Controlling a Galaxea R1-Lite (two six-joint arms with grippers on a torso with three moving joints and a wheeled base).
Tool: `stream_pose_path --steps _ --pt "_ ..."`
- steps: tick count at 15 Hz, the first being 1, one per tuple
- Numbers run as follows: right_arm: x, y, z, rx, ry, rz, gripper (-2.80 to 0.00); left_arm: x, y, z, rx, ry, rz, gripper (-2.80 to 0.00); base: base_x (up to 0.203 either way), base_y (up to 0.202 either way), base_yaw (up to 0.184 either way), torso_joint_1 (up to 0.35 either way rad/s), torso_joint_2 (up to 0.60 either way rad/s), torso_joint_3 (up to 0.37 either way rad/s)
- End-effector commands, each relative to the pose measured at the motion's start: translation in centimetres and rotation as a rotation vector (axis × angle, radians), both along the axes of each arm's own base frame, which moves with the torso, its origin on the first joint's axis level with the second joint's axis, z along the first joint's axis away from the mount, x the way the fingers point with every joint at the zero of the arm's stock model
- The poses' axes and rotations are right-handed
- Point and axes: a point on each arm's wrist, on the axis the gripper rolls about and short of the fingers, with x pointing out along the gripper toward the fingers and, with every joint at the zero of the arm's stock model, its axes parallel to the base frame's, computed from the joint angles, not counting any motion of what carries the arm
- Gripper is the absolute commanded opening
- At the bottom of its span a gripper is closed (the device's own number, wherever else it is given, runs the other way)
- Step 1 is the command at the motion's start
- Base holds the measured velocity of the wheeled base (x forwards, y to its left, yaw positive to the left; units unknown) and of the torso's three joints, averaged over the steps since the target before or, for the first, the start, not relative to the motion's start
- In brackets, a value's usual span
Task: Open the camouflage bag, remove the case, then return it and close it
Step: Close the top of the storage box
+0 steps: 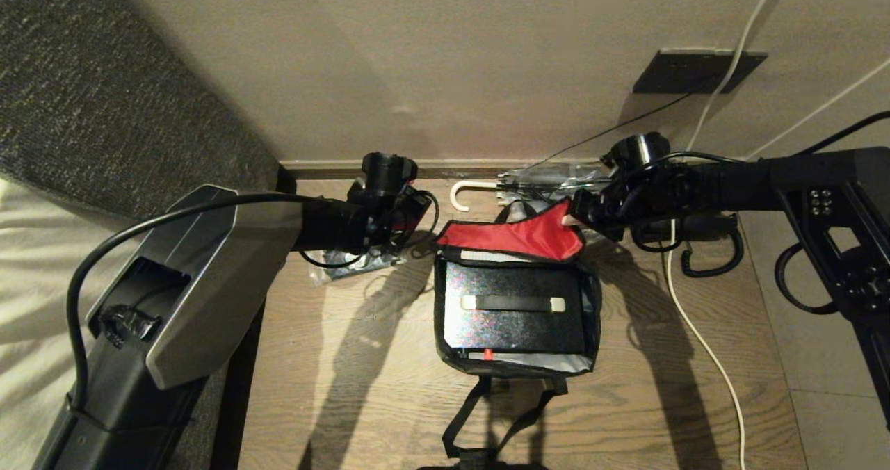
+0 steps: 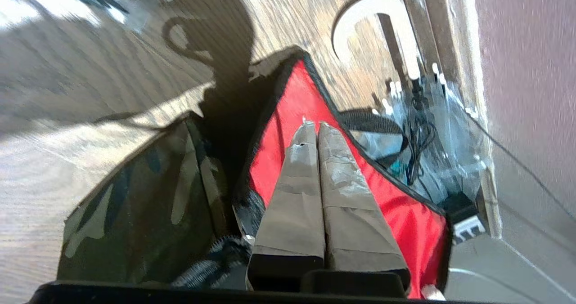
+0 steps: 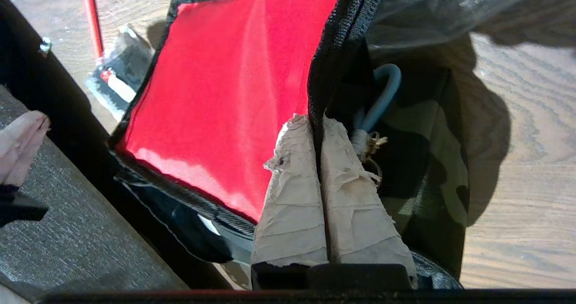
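Note:
The camouflage bag (image 1: 591, 303) lies open on the wooden floor, its red-lined flap (image 1: 514, 239) lifted at the far side. Inside it lies the case (image 1: 514, 327), flat and black, with its strap handle (image 1: 513, 303) and small red latch (image 1: 488, 353) showing. My right gripper (image 1: 571, 218) holds the flap's right corner; the black trim is pinched between its taped fingers (image 3: 292, 182). The camouflage outside (image 3: 445, 160) hangs beside them. My left gripper (image 1: 417, 209) is at the flap's left corner, shut (image 2: 316, 125) in front of the red lining (image 2: 288, 115), with nothing seen between its fingers.
A clear umbrella with a white hook handle (image 1: 473, 190) lies along the wall behind the bag. A clear plastic packet (image 1: 354, 258) sits under my left arm. A white cable (image 1: 695, 331) runs down the floor on the right. The bag's black strap (image 1: 487, 414) trails toward me.

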Motion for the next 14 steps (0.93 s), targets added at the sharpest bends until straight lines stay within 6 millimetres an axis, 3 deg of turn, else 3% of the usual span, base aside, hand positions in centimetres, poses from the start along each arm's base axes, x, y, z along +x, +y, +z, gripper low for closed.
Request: stream_pose_path --steps 1,13,14 --pt "-0.1 0.1 0.2 0.005 -0.004 0.005 -2.8 0.1 0.1 -0.1 -0.004 0.002 0.006 -2.8 0.0 0.0 0.0 0.0 0.0 0.0" --pt "-0.2 0.3 0.6 0.021 -0.005 0.027 -2.8 0.7 1.1 -2.1 0.1 0.058 -0.009 -2.8 0.0 0.0 0.0 0.0 0.0 0.0" --pt "-0.2 0.3 0.6 0.024 -0.005 0.026 -2.8 0.8 1.1 -2.8 0.105 0.074 -0.012 0.0 0.0 0.0 0.0 0.0 0.0 0.0"
